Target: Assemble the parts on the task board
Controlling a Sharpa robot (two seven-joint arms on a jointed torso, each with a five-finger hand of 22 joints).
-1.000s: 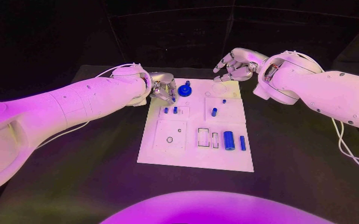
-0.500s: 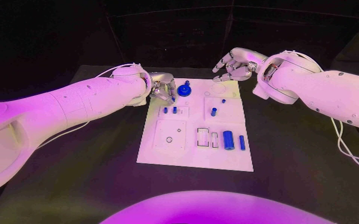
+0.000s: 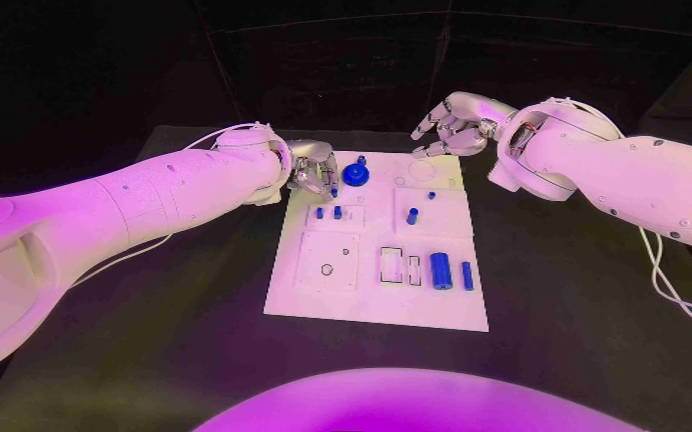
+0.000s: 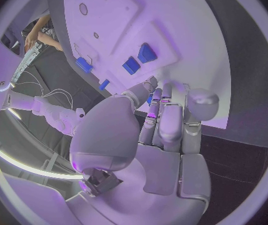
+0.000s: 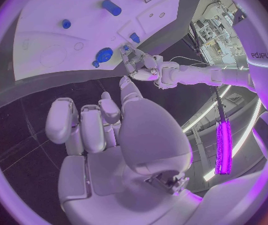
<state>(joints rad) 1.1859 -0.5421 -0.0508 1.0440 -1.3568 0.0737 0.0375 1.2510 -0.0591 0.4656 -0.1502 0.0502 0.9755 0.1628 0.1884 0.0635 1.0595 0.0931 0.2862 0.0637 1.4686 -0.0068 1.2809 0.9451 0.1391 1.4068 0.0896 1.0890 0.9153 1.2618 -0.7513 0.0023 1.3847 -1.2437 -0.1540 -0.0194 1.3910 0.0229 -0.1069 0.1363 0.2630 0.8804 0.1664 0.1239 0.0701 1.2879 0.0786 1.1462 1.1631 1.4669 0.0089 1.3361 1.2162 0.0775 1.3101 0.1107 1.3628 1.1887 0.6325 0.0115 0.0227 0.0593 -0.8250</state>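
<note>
The left hand (image 3: pixel 312 169) hangs just beside the blue knob (image 3: pixel 355 171) on the board (image 3: pixel 378 297) — fingers curled, a small blue peg between the tips; the right hand (image 3: pixel 457 124) hovers past the board's far edge — fingers curled, empty.

I see open table (image 3: pixel 173 332) all around the board (image 3: pixel 378 302); my left hand (image 3: pixel 312 171) crowds the blue knob (image 3: pixel 356 172) at the far edge, with upright pegs (image 3: pixel 413 216) mid-board.

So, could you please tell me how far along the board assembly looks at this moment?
Partly done, at a guess. Several blue parts already sit on the task board: a large cylinder with a thin one beside it, and a peg. In hand: the left hand is at the blue knob by the far edge, a small blue peg between its fingertips. The right hand hovers, holding nothing. Empty rectangular slots remain.
</note>
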